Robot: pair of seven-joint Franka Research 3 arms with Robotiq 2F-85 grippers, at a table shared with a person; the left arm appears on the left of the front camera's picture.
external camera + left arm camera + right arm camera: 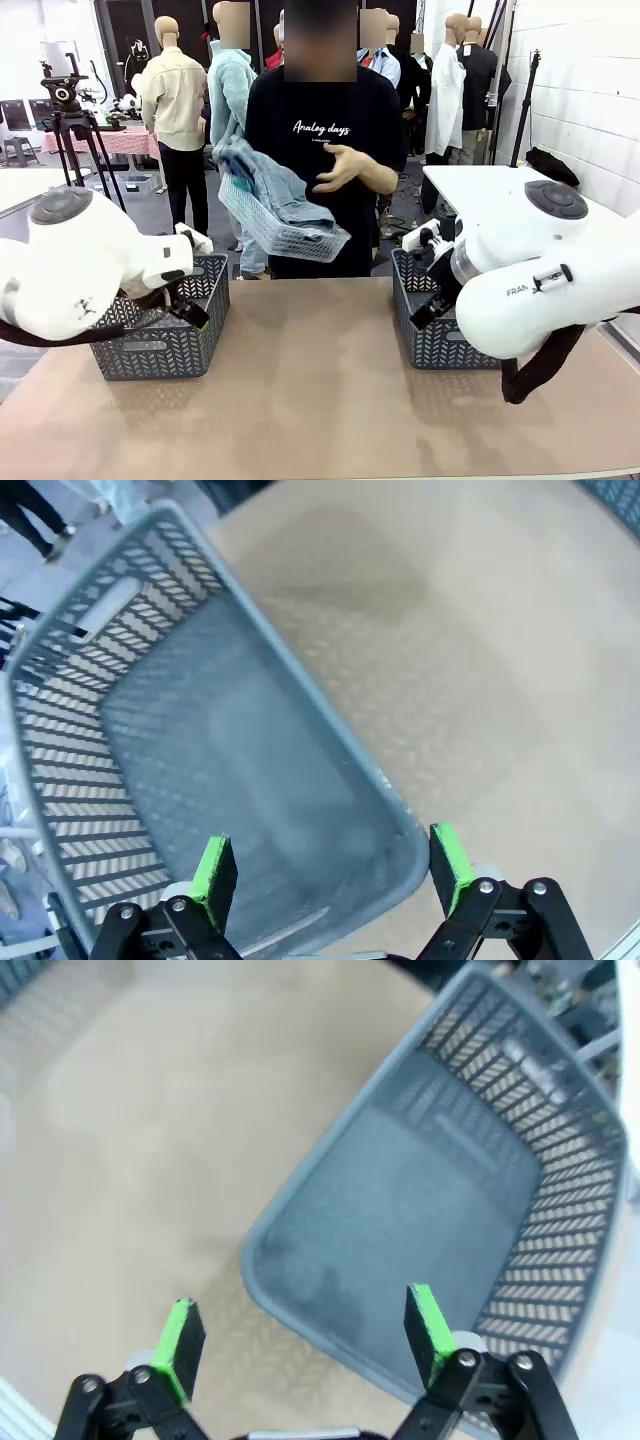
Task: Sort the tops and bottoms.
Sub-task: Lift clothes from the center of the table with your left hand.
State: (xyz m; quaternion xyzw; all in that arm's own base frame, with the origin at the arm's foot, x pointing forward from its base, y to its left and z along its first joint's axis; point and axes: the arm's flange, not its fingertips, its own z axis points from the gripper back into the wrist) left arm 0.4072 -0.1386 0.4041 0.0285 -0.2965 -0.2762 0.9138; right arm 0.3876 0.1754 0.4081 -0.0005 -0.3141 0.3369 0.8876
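Observation:
A person at the far side holds a pale mesh basket (262, 228) tilted over the table, with blue denim bottoms (272, 186) piled in it. A bit of teal clothing shows beside the denim. My left gripper (332, 870) hangs open over the corner of an empty dark grey basket (200, 750), nothing between its green pads. My right gripper (302, 1328) is open too, above the near rim of the other empty grey basket (450, 1210). Both grippers are clear of the clothes.
The two dark baskets stand on the tan table, one at the left (165, 335) and one at the right (425, 325). Bare tabletop (310, 380) lies between them. The person's hand (340, 168) is beside the tilted basket.

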